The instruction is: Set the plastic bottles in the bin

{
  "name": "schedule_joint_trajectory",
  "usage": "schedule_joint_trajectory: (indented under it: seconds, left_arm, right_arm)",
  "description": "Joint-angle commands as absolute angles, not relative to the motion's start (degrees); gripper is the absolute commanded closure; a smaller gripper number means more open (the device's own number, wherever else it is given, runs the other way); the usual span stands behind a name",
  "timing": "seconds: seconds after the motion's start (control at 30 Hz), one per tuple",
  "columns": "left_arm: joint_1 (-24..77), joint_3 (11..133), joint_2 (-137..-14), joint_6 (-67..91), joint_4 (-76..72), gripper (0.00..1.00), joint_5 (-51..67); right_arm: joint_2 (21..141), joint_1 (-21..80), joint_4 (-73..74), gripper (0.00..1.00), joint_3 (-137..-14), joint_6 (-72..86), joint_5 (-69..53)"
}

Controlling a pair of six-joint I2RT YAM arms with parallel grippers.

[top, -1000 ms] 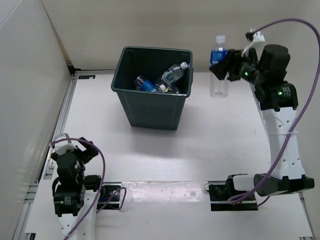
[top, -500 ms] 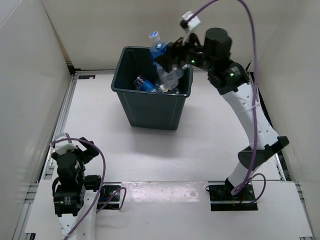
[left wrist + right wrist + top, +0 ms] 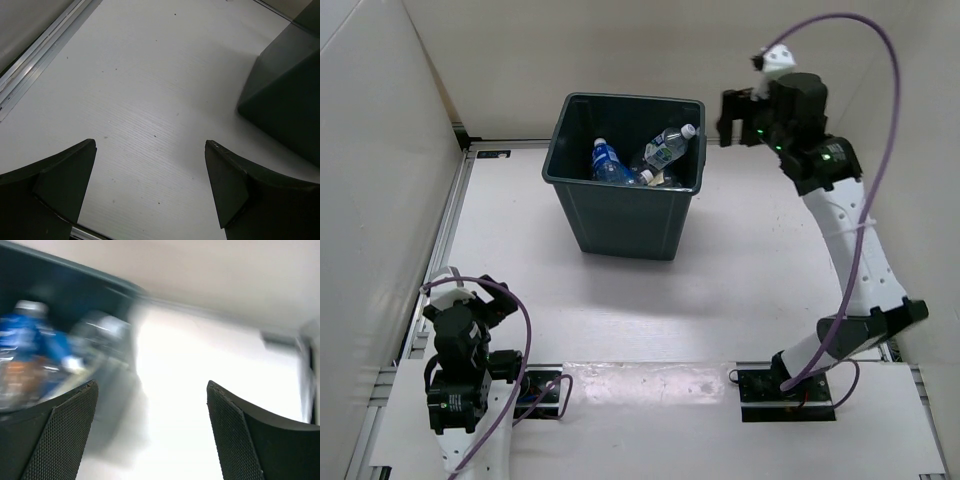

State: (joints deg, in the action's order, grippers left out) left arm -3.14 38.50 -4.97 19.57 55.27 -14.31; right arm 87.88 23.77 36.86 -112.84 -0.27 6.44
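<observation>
The dark teal bin (image 3: 620, 215) stands at the back middle of the table. Inside lie plastic bottles: one with a blue label (image 3: 605, 160) at the left, one with a white cap (image 3: 670, 145) leaning at the right. In the blurred right wrist view the bin's corner (image 3: 75, 280) and a blue-labelled bottle (image 3: 35, 335) show at the left. My right gripper (image 3: 732, 118) hangs open and empty just right of the bin's rim. The left gripper (image 3: 470, 295) rests open at the near left, over bare table; the bin's wall (image 3: 285, 100) shows in its wrist view.
White walls close the workspace at the left, back and right. A metal rail (image 3: 455, 215) runs along the table's left edge. Both arm bases (image 3: 785, 385) sit on the near edge.
The right arm swung over the bin with a blue-labelled bottle, let it go into the bin, and has drawn back to the right with open jaws. The left arm has not moved.
</observation>
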Motion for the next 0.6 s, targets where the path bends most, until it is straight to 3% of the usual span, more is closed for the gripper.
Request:
schedule_joint_trajectory:
  seconds: [0.0, 0.17, 0.3, 0.57]
  left_arm:
    - [-3.3, 38.9, -4.7, 19.6, 55.1, 0.0, -14.2]
    - [-3.3, 39.2, -5.8, 19.9, 55.5, 0.0, -13.7]
    - [-3.3, 39.1, -5.9, 19.8, 55.1, 0.0, -13.1]
    - [-3.3, 38.1, -10.0, 23.6, 53.9, 0.0, -11.3]
  right_arm:
    - [81.8, 16.2, 40.7, 0.1, -107.3, 5.9, 9.6]
    - [81.7, 1.5, 53.7, 0.1, -95.1, 10.8, -1.2]
    - [72.9, -5.9, 49.3, 0.1, -76.2, 8.2, -14.7]
    - [60.6, -3.6, 52.3, 0.1, -60.5, 11.0, -5.6]
